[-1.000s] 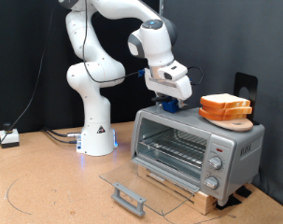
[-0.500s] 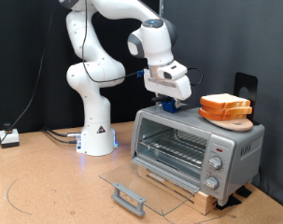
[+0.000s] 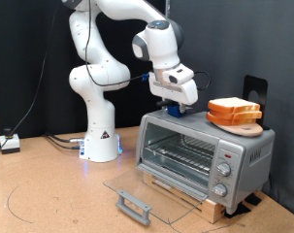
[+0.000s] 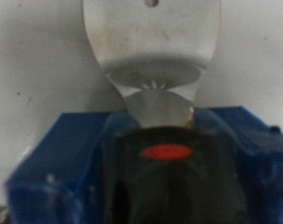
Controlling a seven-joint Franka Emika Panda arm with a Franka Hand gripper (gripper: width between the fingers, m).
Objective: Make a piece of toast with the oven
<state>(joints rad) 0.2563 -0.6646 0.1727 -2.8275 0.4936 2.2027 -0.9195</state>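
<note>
Barely any change across the second: only a partial closing of the gripper, low above the top of the oven, beside the piece of toast. Otherwise no visible shift anywhere.

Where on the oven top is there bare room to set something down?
Little. The gripper sits over the oven top at the exterior view's left; the piece of toast on its wooden board crowds the right. Only a bare strip lies between them. The wire rack inside looks bare.
</note>
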